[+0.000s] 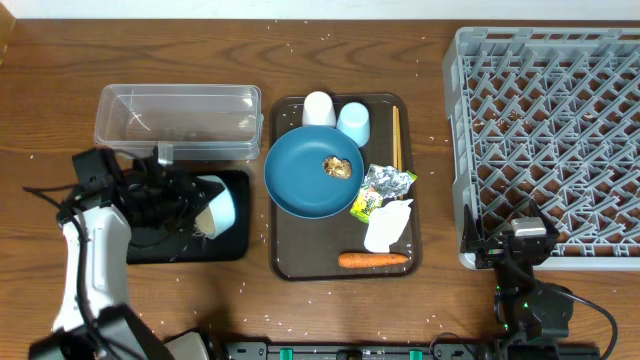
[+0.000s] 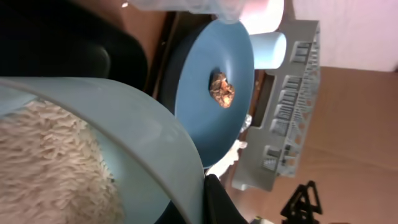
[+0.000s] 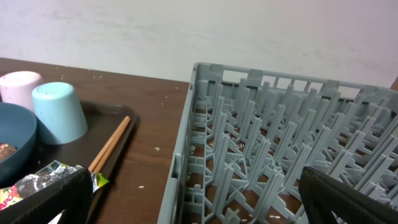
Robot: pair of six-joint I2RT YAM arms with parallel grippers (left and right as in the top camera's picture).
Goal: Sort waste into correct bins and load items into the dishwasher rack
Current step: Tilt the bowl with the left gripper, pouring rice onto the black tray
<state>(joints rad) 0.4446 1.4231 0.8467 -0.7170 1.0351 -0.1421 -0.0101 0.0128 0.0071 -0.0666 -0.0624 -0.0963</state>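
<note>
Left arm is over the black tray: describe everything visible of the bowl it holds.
The bowl is pale bluish-white, smooth and glossy, round with a thin rim. It is tipped on its side over the black tray, mouth turned toward the left arm, with a clump of white rice inside. The left tool is shut on its rim; whether the bowl touches the tray is unclear.

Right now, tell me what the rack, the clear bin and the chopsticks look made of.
Rack: matte grey moulded plastic, by its uniform pegs. Clear bin: glossy transparent plastic, with see-through walls. Chopsticks: probably wood, pale brown and dull.
</note>
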